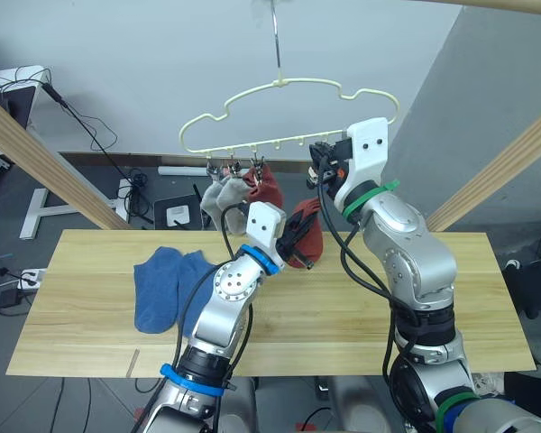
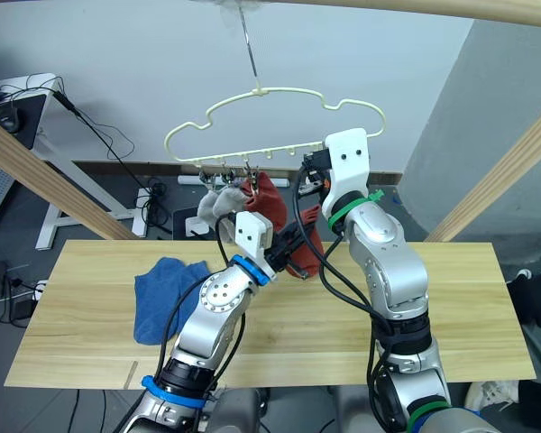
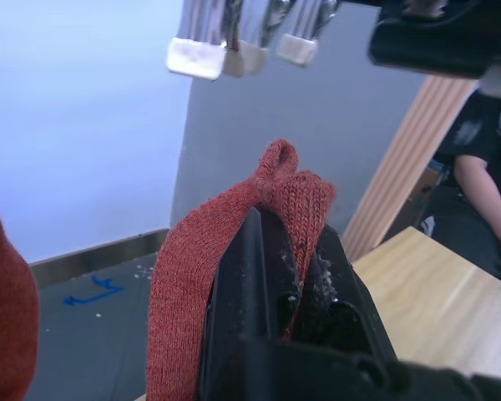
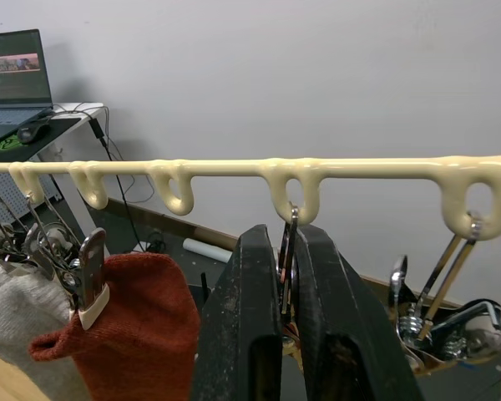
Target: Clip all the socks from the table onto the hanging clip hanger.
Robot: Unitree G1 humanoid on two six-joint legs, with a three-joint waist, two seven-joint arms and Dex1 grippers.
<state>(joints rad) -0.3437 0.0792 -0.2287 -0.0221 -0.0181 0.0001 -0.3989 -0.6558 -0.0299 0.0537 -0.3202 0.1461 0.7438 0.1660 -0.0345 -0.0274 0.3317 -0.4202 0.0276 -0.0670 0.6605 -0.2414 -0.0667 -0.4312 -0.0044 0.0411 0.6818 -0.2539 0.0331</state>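
Both arms were built of rounded silver-grey metal shells with circular joint caps ringed by small screws. The left arm carried blue bands at wrist and elbow, the right arm green ones. Each wrist ended in a white, blocky housing with small dark holes, ahead of black fingers: the left claw and the right claw. Black cables looped loosely along both forearms.

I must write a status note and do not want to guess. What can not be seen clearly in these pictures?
- Blue socks: in both eye views the left arm covers their right edge, so the count is unsure.
- Clip between the right gripper fingers: whether pressed open is hidden.
- Rust-red sock in the left gripper: the part pinched between the fingers is hidden.
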